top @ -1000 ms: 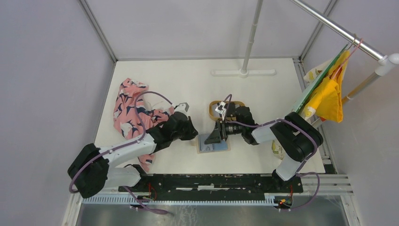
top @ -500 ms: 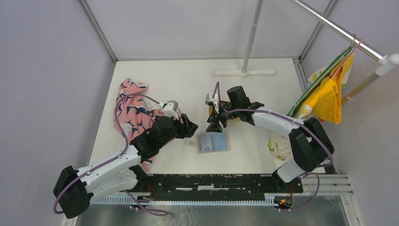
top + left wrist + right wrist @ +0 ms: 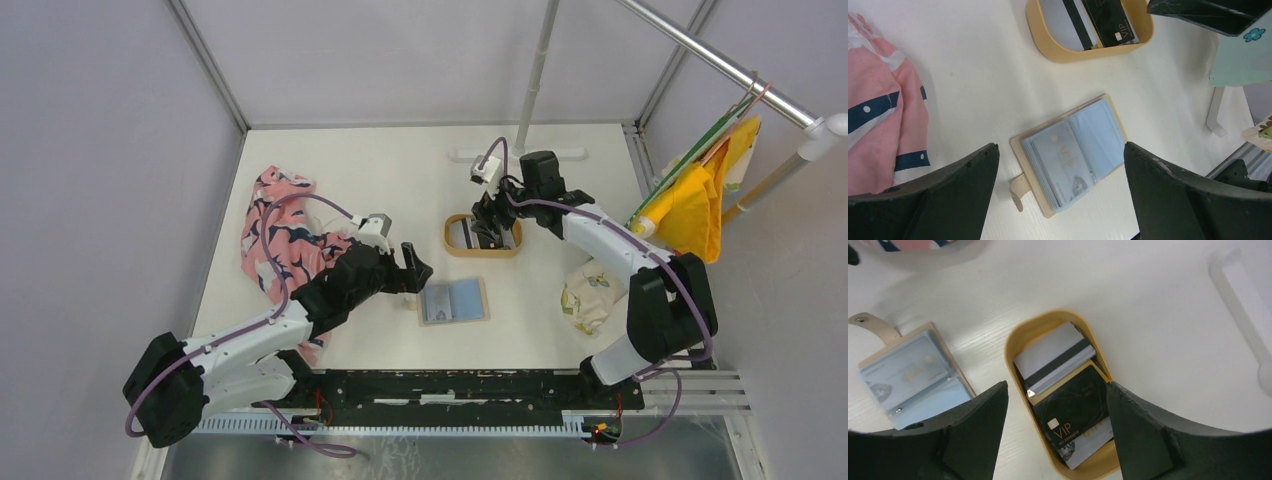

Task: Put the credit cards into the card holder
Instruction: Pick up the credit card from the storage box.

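The card holder [image 3: 452,300] lies open on the table, tan with grey-blue sleeves and a tab at its left edge. One pale card sits in its left sleeve [image 3: 1063,160]. Other credit cards lie in the oval tray [image 3: 447,235]: a black VIP card [image 3: 1073,415] and a silvery striped card [image 3: 1053,362] on top. My left gripper [image 3: 420,268] hovers open just left of the card holder [image 3: 1098,145], holding nothing. My right gripper [image 3: 490,222] hangs open over the tray [image 3: 1013,345], its fingers either side of the black card, apart from it.
A pink patterned cloth [image 3: 285,240] lies at the left, under the left arm. A white pole base [image 3: 517,154] stands behind the tray. A pale printed pouch [image 3: 590,300] lies at the right. Yellow cloth [image 3: 700,200] hangs from the rail.
My left gripper has opened wide and drawn off the card holder's left edge. My right arm has swung from over the card holder back to the tray and opened wider.
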